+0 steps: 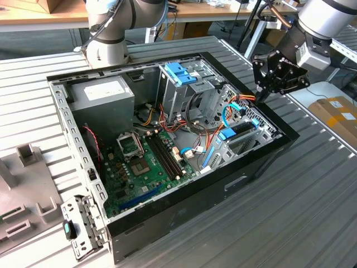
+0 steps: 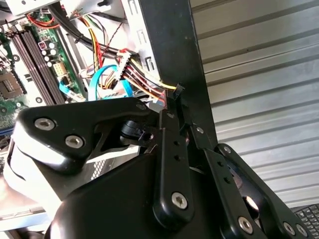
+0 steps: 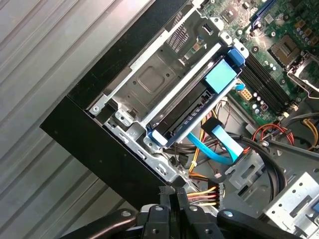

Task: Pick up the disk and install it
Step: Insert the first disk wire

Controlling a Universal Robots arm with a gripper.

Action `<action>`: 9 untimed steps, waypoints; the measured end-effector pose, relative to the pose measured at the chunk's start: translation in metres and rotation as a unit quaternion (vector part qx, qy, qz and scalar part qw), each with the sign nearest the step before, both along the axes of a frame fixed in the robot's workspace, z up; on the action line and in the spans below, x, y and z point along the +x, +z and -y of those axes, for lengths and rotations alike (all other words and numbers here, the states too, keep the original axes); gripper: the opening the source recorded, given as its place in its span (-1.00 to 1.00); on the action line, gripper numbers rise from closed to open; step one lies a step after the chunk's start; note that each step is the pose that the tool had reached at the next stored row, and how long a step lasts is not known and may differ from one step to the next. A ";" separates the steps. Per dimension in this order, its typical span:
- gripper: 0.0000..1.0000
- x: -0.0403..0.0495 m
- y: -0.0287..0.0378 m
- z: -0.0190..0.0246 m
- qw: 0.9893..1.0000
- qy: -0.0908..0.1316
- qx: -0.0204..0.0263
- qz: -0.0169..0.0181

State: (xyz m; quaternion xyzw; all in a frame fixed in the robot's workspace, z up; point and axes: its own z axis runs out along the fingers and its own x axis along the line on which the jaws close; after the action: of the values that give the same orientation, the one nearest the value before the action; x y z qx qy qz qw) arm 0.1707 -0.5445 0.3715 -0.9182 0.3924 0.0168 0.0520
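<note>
- Gripper hangs over the far-right rim of the PC case, at the exterior view's right; in both wrist views the fingers are closed on the red/yellow power cable.
- Disk is not in the tool; it lies flat in the low metal bay just inside that rim, light-blue carrier frame along its edge, blue tab end twd the motherboard; in the exterior view the disk sits near, below and left of the gripper, apart from it.
- Judgement: disk looks slid into the rails; can't tell if it's fully latched; step in hand reads as handling the power cable, not seating the disk.
- To do it well: any later push w/ emptied tips should go on the carrier's plastic end, straight along the rails, not down on the drive's flat face; keep force low, a skewed carrier would likely jam.
- Watch the blue ribbon cable; it lies right beside the fingertips and could snag.
- Stay off the black rim itself; tips are v. close to it in the first wrist view.
- Tall drive cage w/ blue bracket is well apart, further left; not involved.
</note>
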 end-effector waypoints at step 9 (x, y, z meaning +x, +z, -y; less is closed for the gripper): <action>-0.66 -0.0195 -0.0003 0.0011 1.000 -0.003 0.000 0.000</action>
State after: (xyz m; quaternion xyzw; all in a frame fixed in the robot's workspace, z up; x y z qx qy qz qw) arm 0.1512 -0.5456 0.3712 -0.9168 0.3956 0.0166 0.0521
